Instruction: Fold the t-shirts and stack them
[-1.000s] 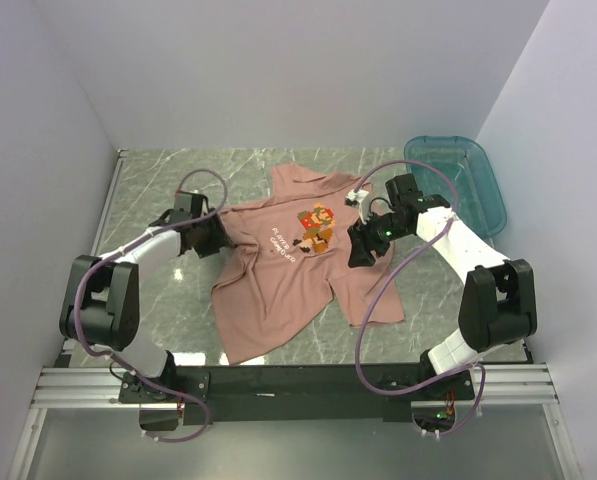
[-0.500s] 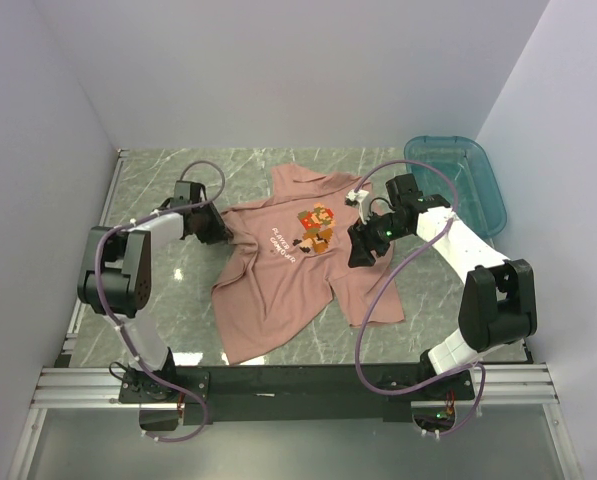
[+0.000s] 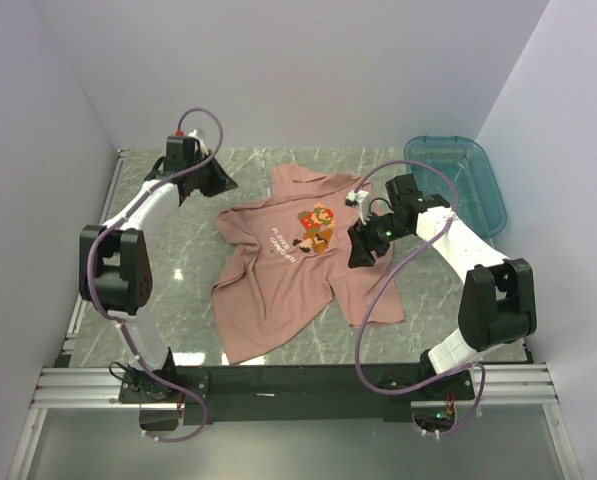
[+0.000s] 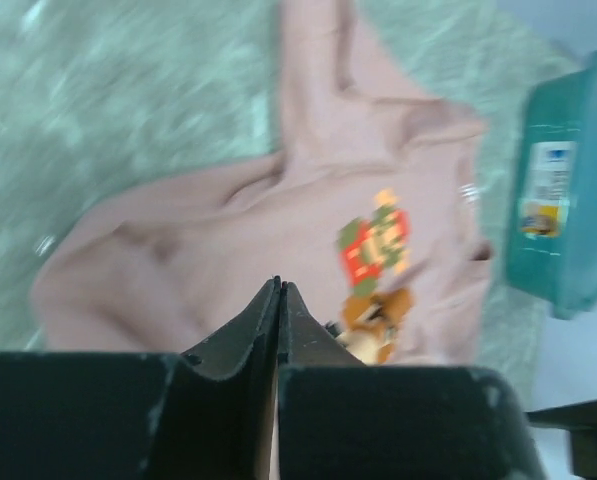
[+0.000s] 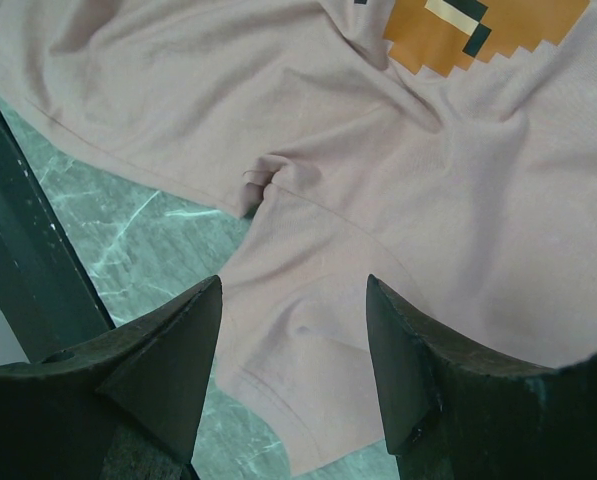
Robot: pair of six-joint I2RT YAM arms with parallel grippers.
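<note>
The pink t-shirt (image 3: pixel 278 290) has some white writing (image 3: pixel 278 246) on its chest, right beside the little blocky cartoon picture (image 3: pixel 316 226). The letters are too small to read. The blue-green plastic bin (image 3: pixel 483 170) has a white sticker (image 4: pixel 545 190) on its side with dark print and a yellow bit, but it is too blurry to read.

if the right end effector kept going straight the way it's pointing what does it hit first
Most likely the pink t-shirt: the right end effector points, open, at cloth near a sleeve seam, which fills the gap. Height above it is unclear.
</note>
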